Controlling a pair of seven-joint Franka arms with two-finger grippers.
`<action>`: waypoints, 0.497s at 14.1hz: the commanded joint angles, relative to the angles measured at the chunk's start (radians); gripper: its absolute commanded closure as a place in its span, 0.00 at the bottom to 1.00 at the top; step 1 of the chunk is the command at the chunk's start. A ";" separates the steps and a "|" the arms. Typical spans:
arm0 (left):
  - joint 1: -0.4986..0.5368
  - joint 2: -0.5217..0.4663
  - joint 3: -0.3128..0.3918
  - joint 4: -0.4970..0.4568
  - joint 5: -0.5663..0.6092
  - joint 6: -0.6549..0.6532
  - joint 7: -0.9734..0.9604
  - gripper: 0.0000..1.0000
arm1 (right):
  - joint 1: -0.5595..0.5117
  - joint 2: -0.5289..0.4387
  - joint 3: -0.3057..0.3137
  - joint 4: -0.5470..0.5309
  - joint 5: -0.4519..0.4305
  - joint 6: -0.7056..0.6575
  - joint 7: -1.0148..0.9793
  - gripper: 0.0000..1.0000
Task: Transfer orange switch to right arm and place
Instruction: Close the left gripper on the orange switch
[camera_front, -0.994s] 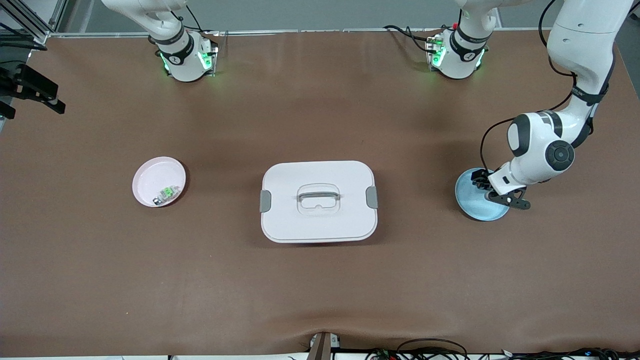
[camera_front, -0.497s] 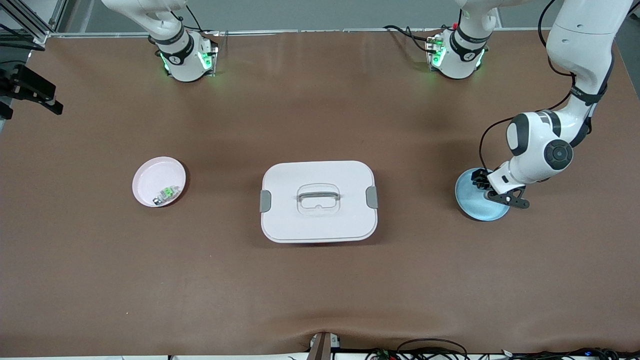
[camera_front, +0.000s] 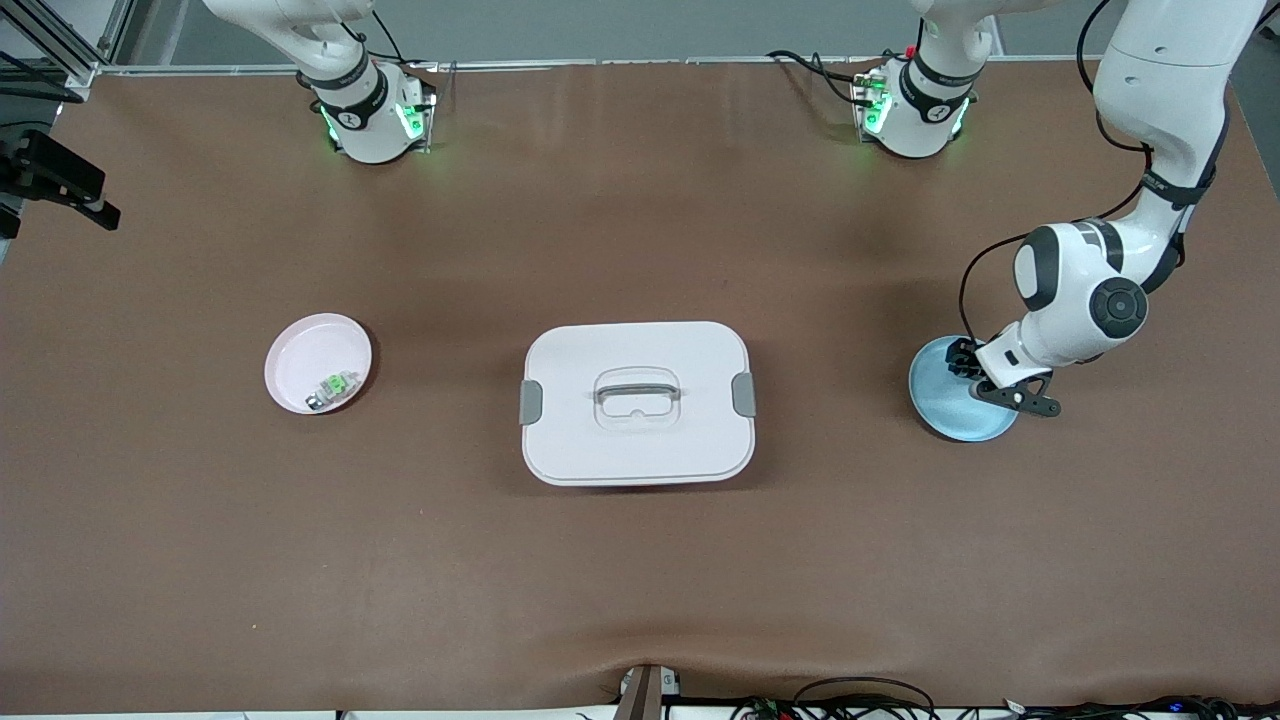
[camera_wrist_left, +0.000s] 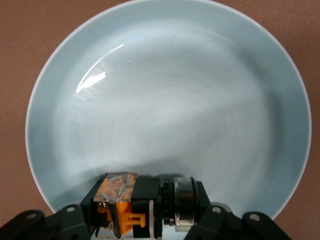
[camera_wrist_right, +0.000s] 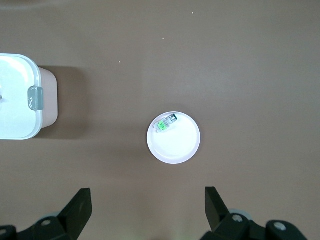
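in the blue plate (camera_wrist_left: 165, 75), left gripper (camera_wrist_left: 150, 212) jaws clamp the orange switch (camera_wrist_left: 127, 202); an off-centre hold could slip in lifting. right gripper (camera_wrist_right: 145, 210) waits, jaws apart, high over the pink plate (camera_wrist_right: 174, 145).

White lidded rectangular container (camera_front: 637, 402) sits mid-table between small pink plate (camera_front: 317, 362) and pale blue plate (camera_front: 955, 410), blocking a low straight pass. Brown tabletop (camera_front: 640, 580) nearer the front camera is open; so is the strip toward the bases.
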 joint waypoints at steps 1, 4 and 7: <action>0.002 -0.041 -0.003 -0.012 -0.018 -0.029 -0.009 0.65 | -0.007 0.005 0.005 0.019 0.000 -0.005 0.008 0.00; -0.002 -0.092 -0.005 0.002 -0.018 -0.120 -0.119 0.65 | -0.012 0.007 0.004 0.019 -0.002 -0.005 0.007 0.00; -0.005 -0.139 -0.043 0.061 -0.018 -0.263 -0.292 0.64 | -0.022 0.007 0.005 0.019 -0.002 -0.005 0.007 0.00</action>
